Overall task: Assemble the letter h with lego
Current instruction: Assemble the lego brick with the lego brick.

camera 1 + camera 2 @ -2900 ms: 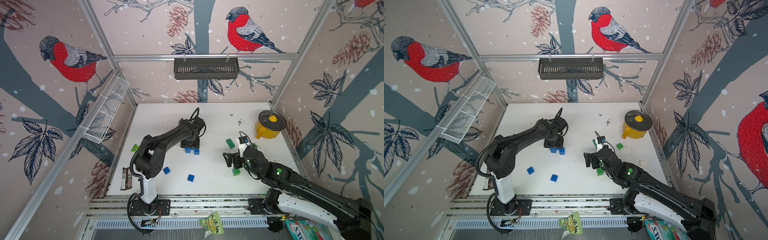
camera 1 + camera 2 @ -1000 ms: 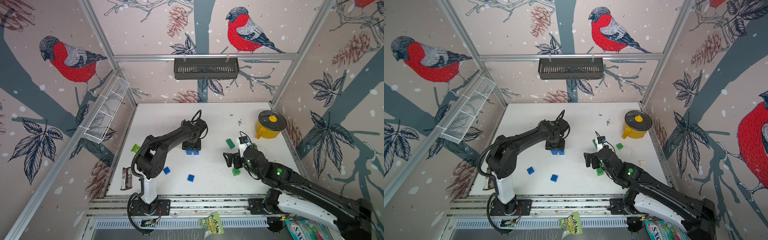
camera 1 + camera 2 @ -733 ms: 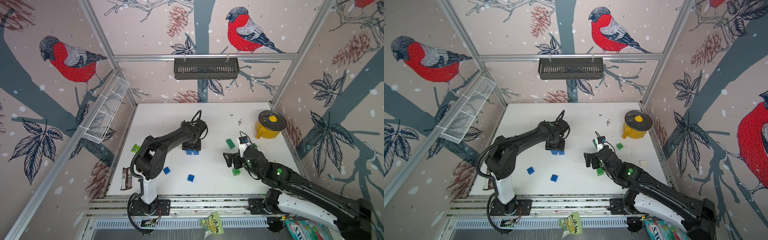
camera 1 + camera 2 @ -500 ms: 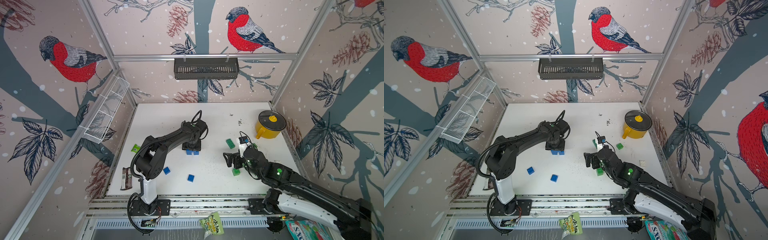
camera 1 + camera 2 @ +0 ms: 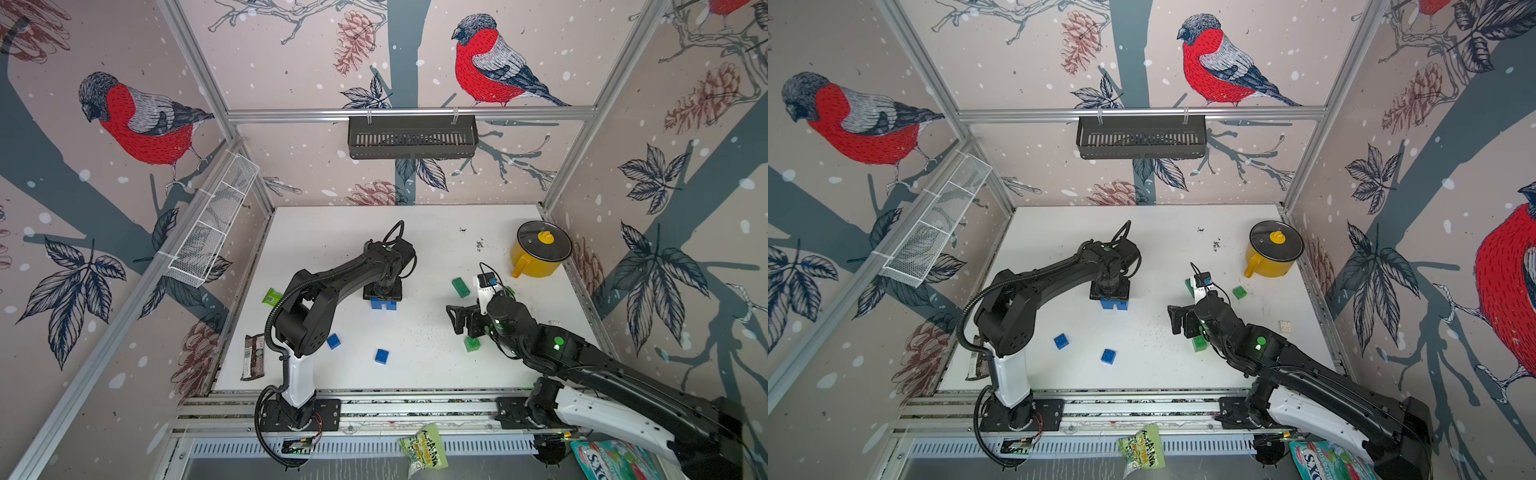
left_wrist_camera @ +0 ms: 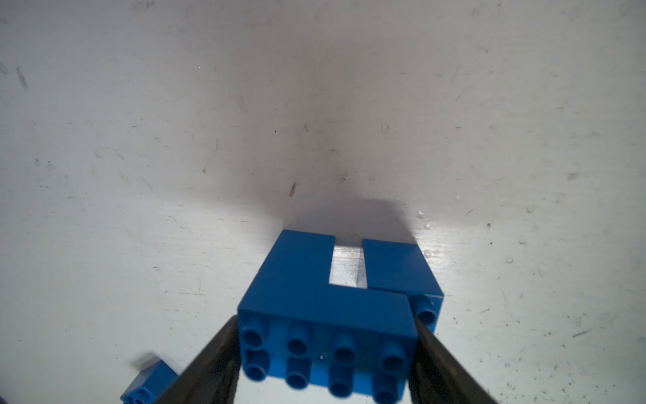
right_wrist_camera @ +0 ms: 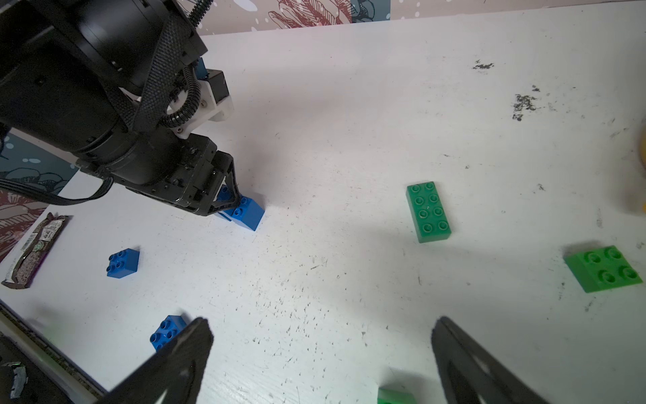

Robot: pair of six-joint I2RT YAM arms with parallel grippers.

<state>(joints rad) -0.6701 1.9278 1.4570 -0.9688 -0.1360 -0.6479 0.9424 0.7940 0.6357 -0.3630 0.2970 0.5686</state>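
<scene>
In the middle of the table (image 5: 332, 232), the left gripper (image 6: 328, 323) straddles the long blue brick (image 6: 325, 304) along its long axis, fingers (image 6: 216, 349) against both short ends, clamping or merely touching unclear, while the right gripper (image 7: 321, 323) hovers well apart, jaws wide and empty.

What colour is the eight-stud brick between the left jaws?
The brick is blue, clearest in left wrist view.

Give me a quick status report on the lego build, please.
Left gripper astride long blue brick, fingers at its ends; grip unclear. Right gripper open, empty. Brick bridges two blue bricks, gap between. Loose square blue brick nearby, not touching.
</scene>
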